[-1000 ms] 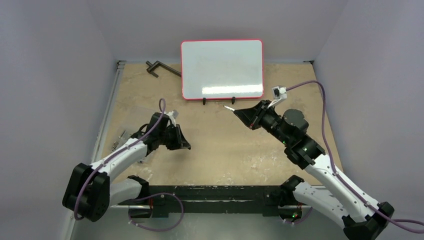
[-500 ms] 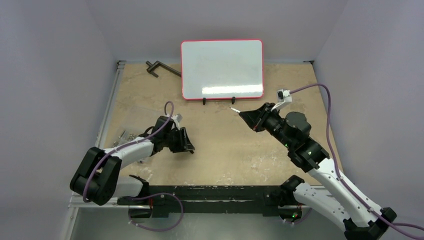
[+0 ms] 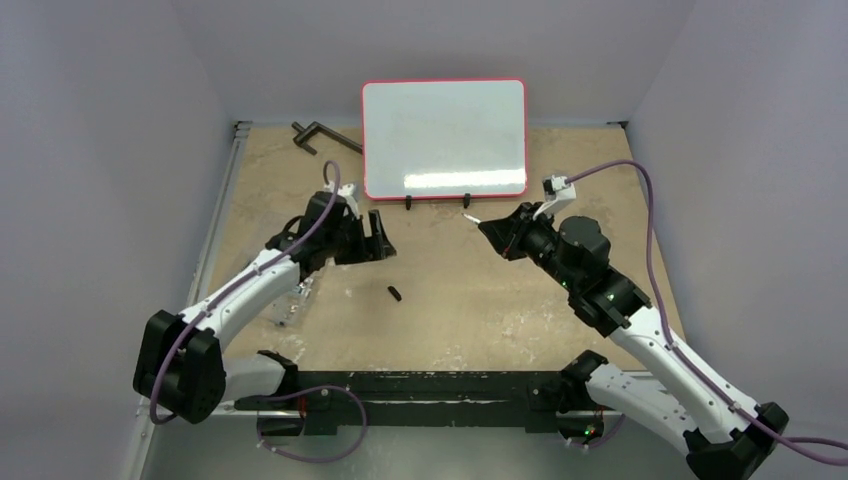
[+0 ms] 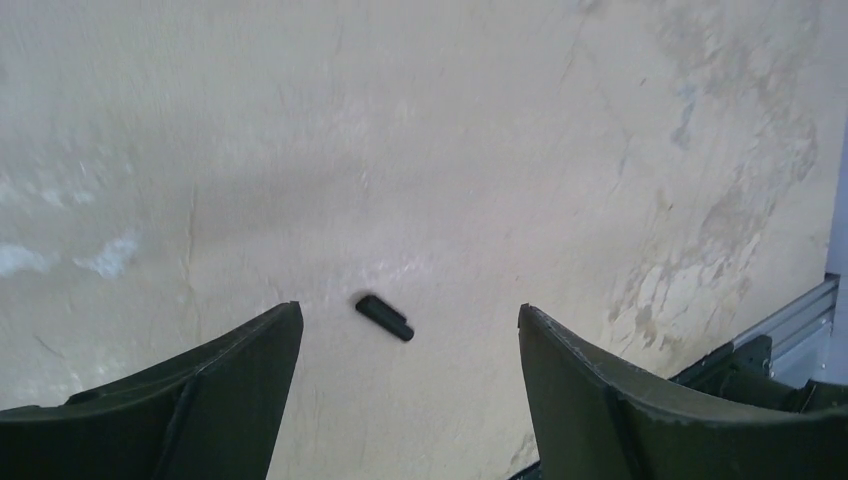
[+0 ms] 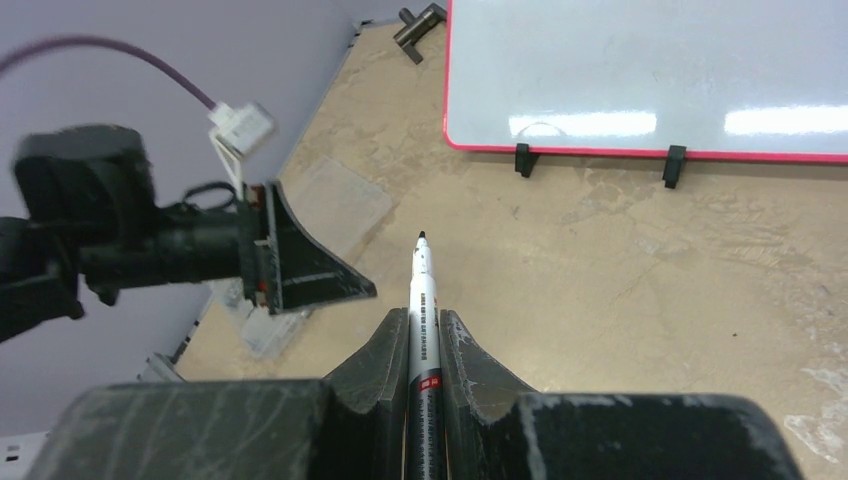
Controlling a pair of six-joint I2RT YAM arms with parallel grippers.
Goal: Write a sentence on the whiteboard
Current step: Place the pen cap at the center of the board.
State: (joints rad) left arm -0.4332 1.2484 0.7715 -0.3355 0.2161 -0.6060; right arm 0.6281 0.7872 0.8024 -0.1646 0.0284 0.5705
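Note:
The whiteboard (image 3: 443, 130) (image 5: 640, 70) stands upright at the back of the table, red-rimmed on small black feet. Its face is blank white, and no sentence shows on it. My right gripper (image 3: 492, 231) (image 5: 425, 318) is shut on a white marker (image 3: 468, 217) (image 5: 421, 275). The marker's bare black tip points at the board's lower edge, a short way off it. My left gripper (image 3: 378, 241) (image 4: 408, 307) hangs open above the table with nothing between its fingers. A small black cap (image 3: 394, 293) (image 4: 384, 318) lies on the table below it.
A black metal clamp (image 3: 322, 136) (image 5: 418, 20) lies at the back left, beside the board. A clear plastic bag (image 3: 290, 302) (image 5: 340, 200) lies under the left arm. A metal rail (image 3: 222, 210) runs along the table's left edge.
My left gripper has opened and moved up and toward the board. The black cap now lies loose on the table. My right gripper, still holding the marker, has barely shifted.

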